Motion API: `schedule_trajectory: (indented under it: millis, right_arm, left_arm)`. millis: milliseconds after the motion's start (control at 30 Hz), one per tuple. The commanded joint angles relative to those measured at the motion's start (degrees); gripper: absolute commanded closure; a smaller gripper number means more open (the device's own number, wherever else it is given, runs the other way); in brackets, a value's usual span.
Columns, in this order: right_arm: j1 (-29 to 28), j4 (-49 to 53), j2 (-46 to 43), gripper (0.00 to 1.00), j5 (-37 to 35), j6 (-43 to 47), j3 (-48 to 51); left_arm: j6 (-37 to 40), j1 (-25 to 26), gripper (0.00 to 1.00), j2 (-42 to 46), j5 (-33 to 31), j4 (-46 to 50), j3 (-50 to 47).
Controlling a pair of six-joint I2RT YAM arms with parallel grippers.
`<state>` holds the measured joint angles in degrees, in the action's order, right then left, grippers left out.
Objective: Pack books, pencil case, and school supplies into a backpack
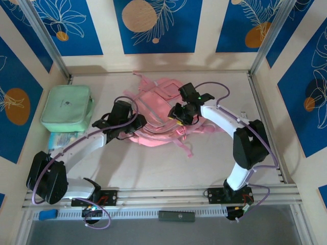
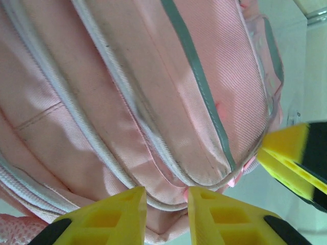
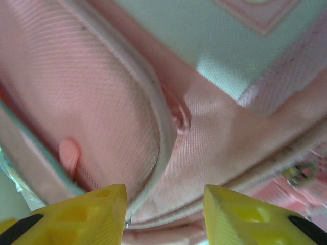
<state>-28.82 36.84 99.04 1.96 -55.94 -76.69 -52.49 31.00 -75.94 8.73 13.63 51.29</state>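
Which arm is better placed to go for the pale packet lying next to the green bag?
Left. The left gripper sits open at the left edge of the backpack, on the same side as the green bag, with the packet close beside its forearm. The right gripper is across the backpack.

Left arm: stretched forward and inward, elbow low, well behind its pincer.
Left pincer: yellow fingers parted, and it's a narrow gap between the tips.
Right arm: elbow up high behind its pincer, forearm angled inward.
Right pincer: jaws parted, wider than the left pair, near the left pincer, tips pointing its way.
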Motion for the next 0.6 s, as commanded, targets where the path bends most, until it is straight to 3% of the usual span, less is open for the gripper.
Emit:
schedule_trajectory:
  millis: [0, 167, 433, 567]
  right_arm:
    - [-0.31, -3.88, 1.73, 0.56, 2.07, -7.87, -0.42]
    - [-0.36, -6.79, 4.49, 0.61, 0.82, -9.61, -1.7]
    - [-0.49, -9.67, 4.29, 0.95, 0.97, -5.29, -3.71]
    - [1.03, -9.32, 1.92, 1.0, 3.67, -5.21, -2.57]
  left_arm:
    - [6.22, 0.92, 0.71, -0.73, -0.51, 3.28, 2.64]
    - [13.18, 2.1, 0.67, -1.62, -0.5, 5.92, 4.93]
    - [27.07, 4.53, 0.6, -3.25, 2.18, 11.34, 9.05]
    - [35.38, 7.87, 0.55, -5.46, -0.43, 13.92, 11.71]
